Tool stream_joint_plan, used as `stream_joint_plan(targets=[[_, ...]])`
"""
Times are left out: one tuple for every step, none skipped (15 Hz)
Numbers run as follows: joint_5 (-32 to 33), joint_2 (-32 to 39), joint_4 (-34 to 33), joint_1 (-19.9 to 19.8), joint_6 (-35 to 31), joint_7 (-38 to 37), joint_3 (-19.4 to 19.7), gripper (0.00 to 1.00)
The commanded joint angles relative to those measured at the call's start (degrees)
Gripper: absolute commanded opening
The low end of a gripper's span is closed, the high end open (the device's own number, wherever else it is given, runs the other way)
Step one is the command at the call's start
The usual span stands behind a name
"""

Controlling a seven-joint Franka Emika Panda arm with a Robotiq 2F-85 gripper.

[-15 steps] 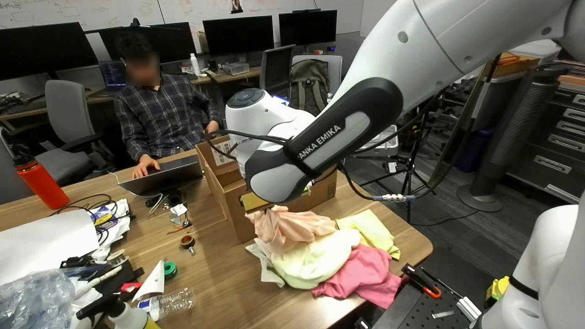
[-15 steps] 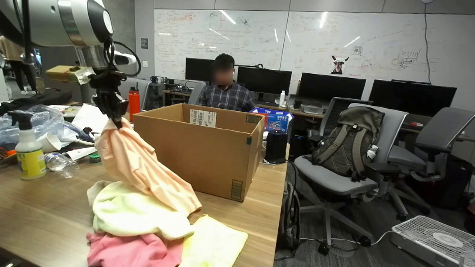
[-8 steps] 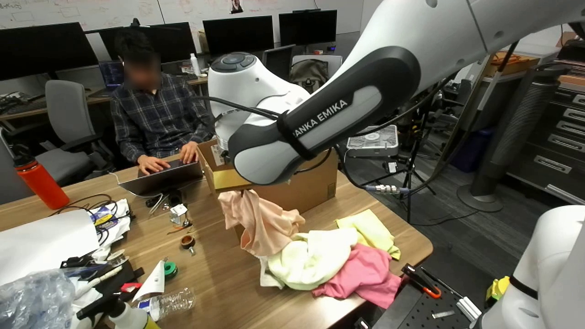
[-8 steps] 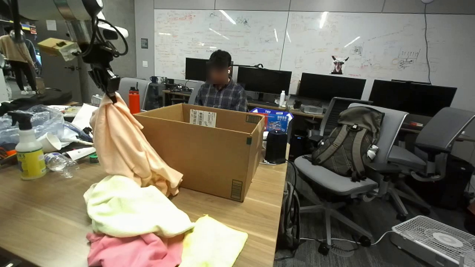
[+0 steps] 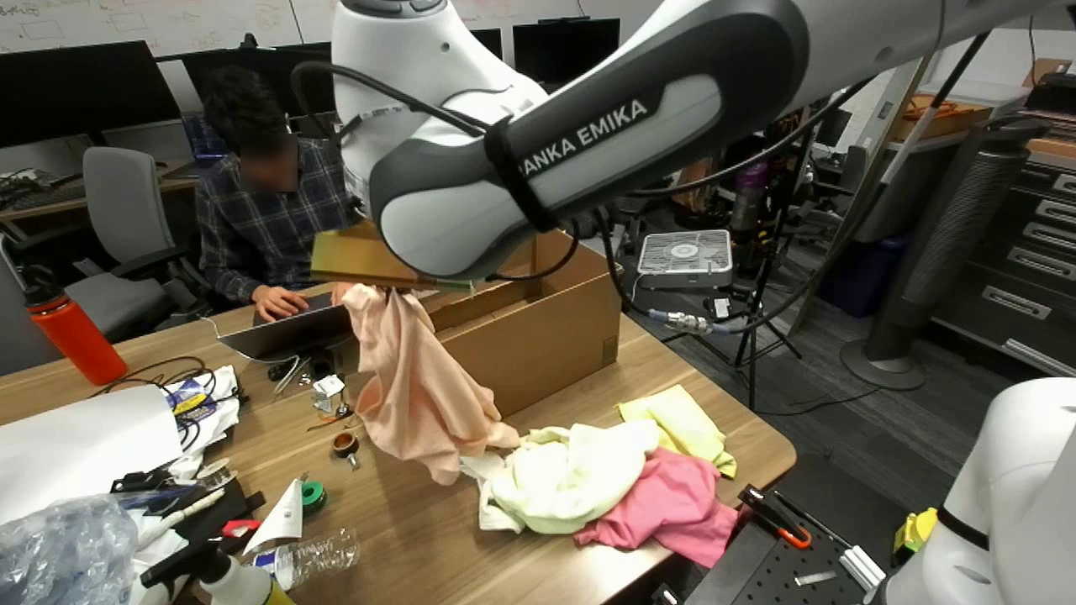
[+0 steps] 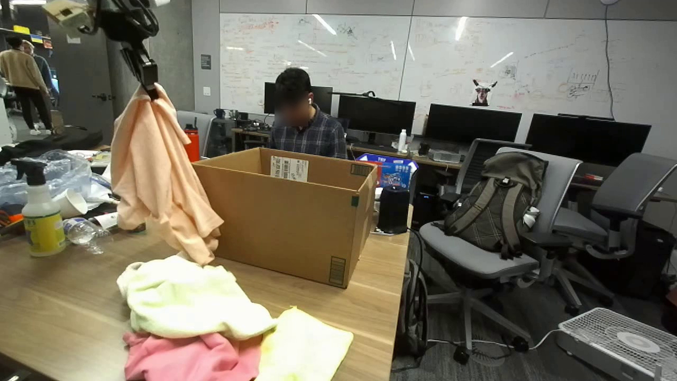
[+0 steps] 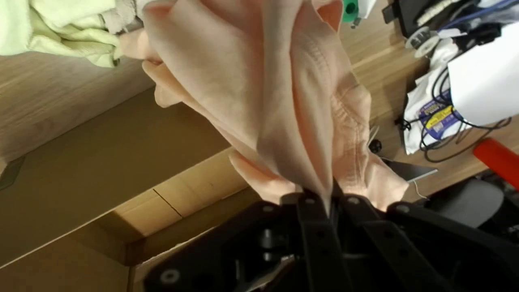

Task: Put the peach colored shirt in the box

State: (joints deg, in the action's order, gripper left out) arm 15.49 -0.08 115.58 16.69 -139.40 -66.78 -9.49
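The peach colored shirt (image 5: 412,386) hangs from my gripper beside the box; it also shows in an exterior view (image 6: 158,174) and the wrist view (image 7: 243,81). My gripper (image 6: 151,92) is shut on the shirt's top, above the box's rim height; the fingers pinch a fold in the wrist view (image 7: 329,196). The brown cardboard box (image 6: 280,222) stands open on the table, with a white label inside; it also shows in an exterior view (image 5: 538,336) and the wrist view (image 7: 109,174). The shirt's lower hem hangs below the rim, outside the box, close to the cream cloth; contact is unclear.
A cream-yellow cloth (image 5: 572,479), a pink cloth (image 5: 664,504) and a yellow cloth (image 5: 681,424) lie in front of the box. A laptop (image 5: 294,323) with a seated person is beside it. A spray bottle (image 6: 42,211) and clutter occupy the table's other end.
My gripper has risen and moved left in both exterior views, carrying the shirt. The shirt has lifted off the cloth pile and now hangs almost straight down. The box has not moved.
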Motion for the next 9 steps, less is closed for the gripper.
stream_joint_plan(targets=[[1.2, -0.8, -4.6, -1.4, 1.4, -4.9, -1.6, 0.02], [1.2, -0.7, -5.4, -1.5, 1.4, -5.7, -1.6, 0.02], [1.2, -0.6, -6.3, -1.6, 1.7, -6.6, -1.7, 0.02], [1.2, -0.6, -7.1, -1.7, 1.7, -7.4, -1.7, 0.02], [1.0, -0.8, -7.8, -1.7, 2.1, -8.1, -1.8, 0.02], [0.7, -0.8, -8.5, -1.8, 2.2, -8.8, -1.9, 0.02], [0.5, -0.8, -9.1, -1.8, 2.3, -9.5, -2.0, 0.02], [0.2, -0.9, -9.9, -1.9, 2.6, -10.0, -2.0, 0.02], [0.0, -0.9, -10.7, -1.9, 2.9, -10.7, -2.1, 0.02]])
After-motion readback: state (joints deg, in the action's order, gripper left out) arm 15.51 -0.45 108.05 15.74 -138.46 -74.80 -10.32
